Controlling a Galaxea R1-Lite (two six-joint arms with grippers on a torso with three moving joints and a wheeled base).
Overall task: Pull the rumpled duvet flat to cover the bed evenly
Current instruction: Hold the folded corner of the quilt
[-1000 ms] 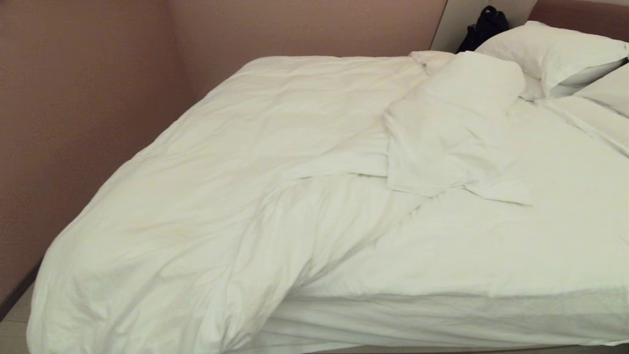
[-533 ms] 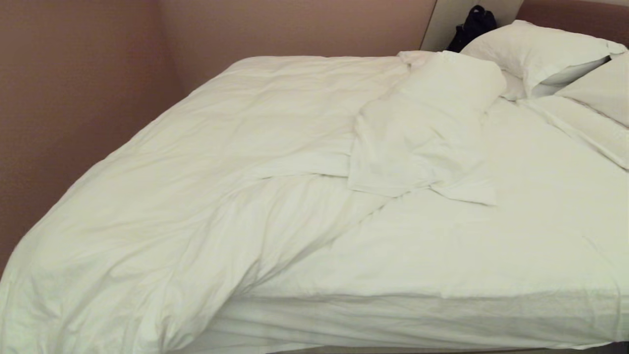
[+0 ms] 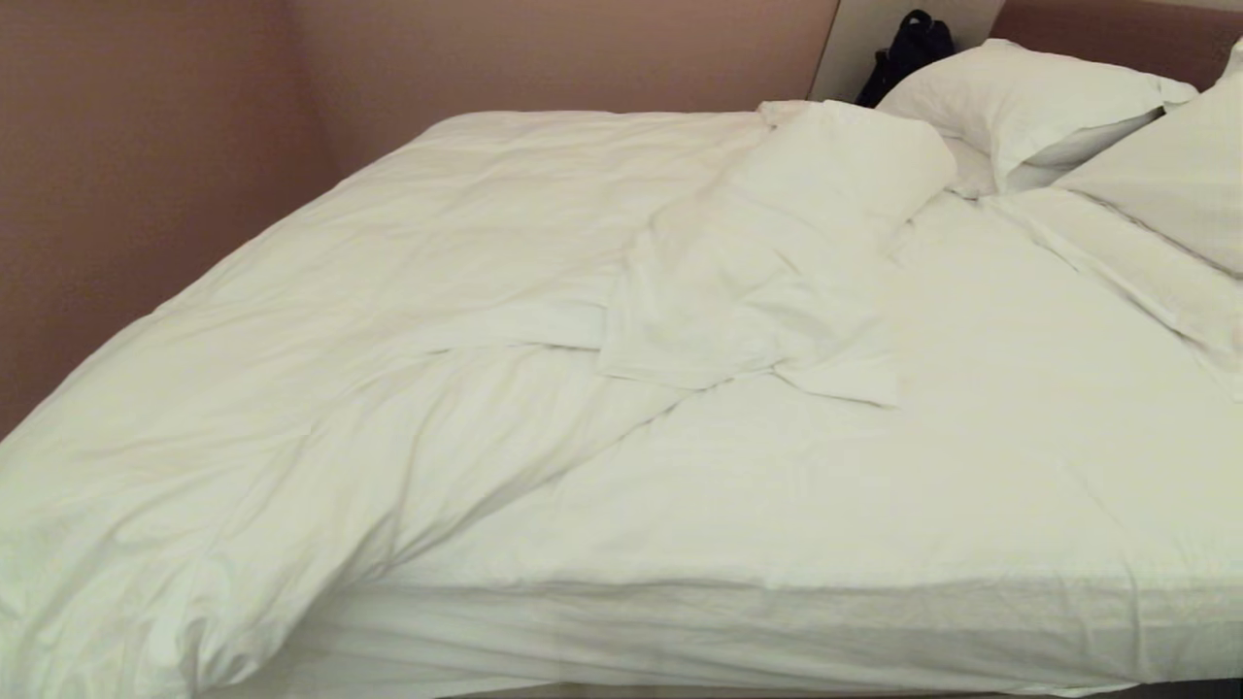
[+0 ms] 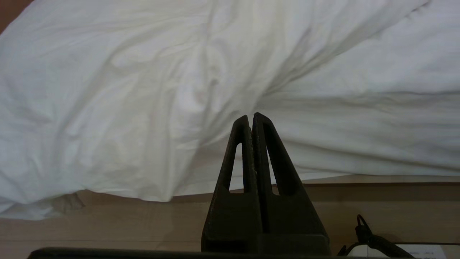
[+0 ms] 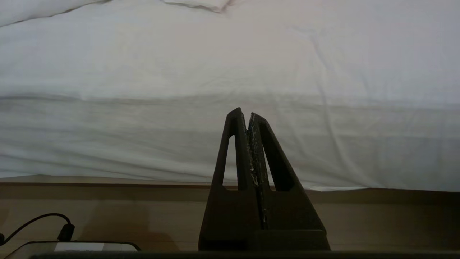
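The white duvet lies rumpled over the left and far part of the bed, with a folded-back flap near the middle; its near corner hangs off the bed's left side. The bare white sheet shows on the right half. Neither arm appears in the head view. My left gripper is shut and empty, held low in front of the hanging duvet edge, apart from it. My right gripper is shut and empty too, facing the mattress side.
White pillows lie at the head of the bed on the right, with a dark bag behind them. A brownish wall runs along the far left side. A wooden floor lies below the bed's near edge.
The whole head view has shifted: the bed slides left in the picture and more of the right pillows shows, so the camera moved. Nothing on the bed has moved.
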